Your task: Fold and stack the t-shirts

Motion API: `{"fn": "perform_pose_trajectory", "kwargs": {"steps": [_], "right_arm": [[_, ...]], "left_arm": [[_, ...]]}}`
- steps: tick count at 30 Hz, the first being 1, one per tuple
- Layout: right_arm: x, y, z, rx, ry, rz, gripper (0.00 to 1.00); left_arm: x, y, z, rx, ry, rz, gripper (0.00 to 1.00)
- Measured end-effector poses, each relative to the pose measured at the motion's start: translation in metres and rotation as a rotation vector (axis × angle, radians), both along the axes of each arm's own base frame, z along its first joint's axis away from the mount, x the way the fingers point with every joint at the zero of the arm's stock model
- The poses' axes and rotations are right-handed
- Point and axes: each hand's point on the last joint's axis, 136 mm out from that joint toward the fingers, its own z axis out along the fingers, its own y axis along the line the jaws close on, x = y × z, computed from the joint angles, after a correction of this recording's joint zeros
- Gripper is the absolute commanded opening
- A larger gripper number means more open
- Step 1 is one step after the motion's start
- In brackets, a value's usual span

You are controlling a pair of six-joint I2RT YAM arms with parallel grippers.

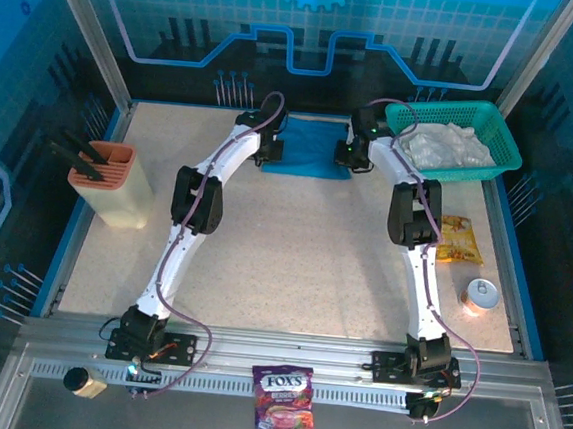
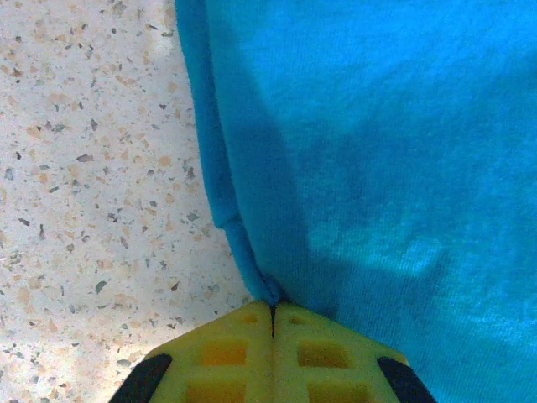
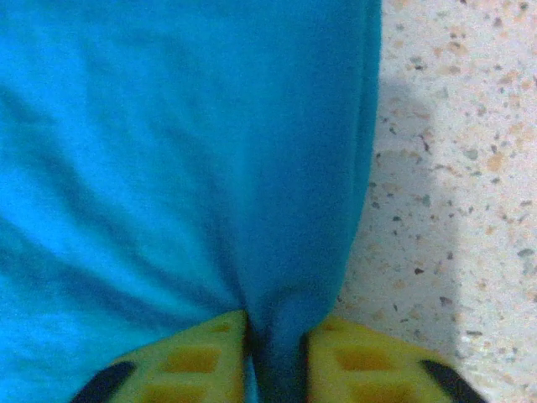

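At the table's (image 1: 292, 265) far middle lies the teal shirt (image 1: 307, 148), a compact rectangle. Left gripper (image 2: 273, 309) pinches its left edge, right gripper (image 3: 275, 336) its right. Fold laid down, I judge: next, both must let go and back away. White shirt (image 1: 441, 146) sits in the basket (image 1: 507, 159).

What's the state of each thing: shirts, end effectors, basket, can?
blue t-shirt: on the table, gripped at both sides.
white t-shirt: crumpled in the basket.
left end effector: shut on the blue t-shirt's edge.
right end effector: shut on bunched blue t-shirt cloth.
basket: upright, holding the white t-shirt.
can: upright.
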Motion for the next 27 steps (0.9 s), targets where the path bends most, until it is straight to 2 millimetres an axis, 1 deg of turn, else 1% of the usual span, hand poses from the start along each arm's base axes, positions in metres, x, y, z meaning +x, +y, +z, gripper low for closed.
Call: {"fn": "perform_pose_trajectory", "kwargs": {"steps": [1, 2, 3, 5, 6, 7, 9, 10, 12, 14, 15, 17, 18, 19, 20, 21, 22, 23, 25, 26, 27], "right_arm": [[-0.001, -0.001, 0.000, -0.005, 0.005, 0.003, 0.51], [-0.002, -0.001, 0.000, -0.007, 0.011, 0.005, 0.56], [-0.003, -0.001, 0.001, -0.010, 0.010, 0.011, 0.59], [-0.006, -0.002, 0.005, -0.019, 0.015, 0.023, 0.68], [-0.008, -0.003, 0.009, -0.025, 0.017, 0.027, 0.73], [-0.009, -0.004, 0.015, -0.030, 0.015, 0.031, 0.76], [-0.013, -0.005, 0.035, -0.037, -0.004, 0.043, 0.83], [-0.016, -0.007, 0.051, -0.039, -0.023, 0.047, 0.86], [-0.025, -0.010, 0.088, -0.040, -0.075, 0.055, 0.91], [-0.042, -0.014, 0.134, -0.038, -0.150, 0.066, 0.94], [-0.053, -0.017, 0.154, -0.037, -0.189, 0.069, 0.94], [-0.078, -0.024, 0.192, -0.028, -0.276, 0.073, 0.95], [-0.094, -0.029, 0.210, -0.025, -0.324, 0.073, 0.95], [-0.112, -0.034, 0.224, -0.025, -0.378, 0.070, 0.96], [-0.127, -0.040, 0.232, -0.027, -0.422, 0.064, 0.97], [-0.142, -0.046, 0.236, -0.034, -0.461, 0.056, 1.00], [-0.159, -0.053, 0.236, -0.045, -0.499, 0.048, 1.00], [-0.172, -0.059, 0.233, -0.057, -0.523, 0.037, 1.00], [-0.201, -0.075, 0.215, -0.096, -0.578, 0.019, 1.00], [-0.211, -0.082, 0.204, -0.117, -0.592, 0.010, 1.00], [-0.224, -0.090, 0.188, -0.143, -0.606, 0.000, 1.00]], "left_arm": [[0.000, 0.000, 0.000, 0.004, -0.002, -0.003, 0.39], [0.001, 0.001, 0.002, 0.011, -0.005, -0.011, 0.51], [0.001, 0.002, 0.004, 0.016, -0.008, -0.015, 0.62], [0.003, 0.003, 0.015, 0.027, -0.030, -0.016, 0.75], [0.004, 0.004, 0.022, 0.031, -0.044, -0.017, 0.79], [0.005, 0.005, 0.034, 0.037, -0.064, -0.025, 0.82], [0.006, 0.007, 0.066, 0.043, -0.117, -0.031, 0.86], [0.007, 0.008, 0.090, 0.043, -0.157, -0.035, 0.87], [0.004, 0.010, 0.140, 0.033, -0.245, -0.041, 0.89], [-0.009, 0.015, 0.203, 0.018, -0.361, -0.051, 0.90], [-0.018, 0.017, 0.230, 0.014, -0.413, -0.061, 0.91], [-0.048, 0.023, 0.282, -0.002, -0.530, -0.079, 0.93], [-0.066, 0.028, 0.304, -0.011, -0.590, -0.085, 0.94], [-0.086, 0.032, 0.325, -0.024, -0.659, -0.096, 0.95], [-0.109, 0.038, 0.341, -0.033, -0.730, -0.106, 0.95], [-0.127, 0.042, 0.350, -0.036, -0.787, -0.118, 0.97], [-0.150, 0.049, 0.355, -0.038, -0.858, -0.126, 0.99], [-0.167, 0.055, 0.354, -0.031, -0.907, -0.133, 0.99], [-0.200, 0.072, 0.333, -0.005, -0.993, -0.121, 0.99], [-0.212, 0.081, 0.315, 0.017, -1.007, -0.106, 0.99], [-0.223, 0.093, 0.290, 0.041, -1.005, -0.078, 0.99]]}}
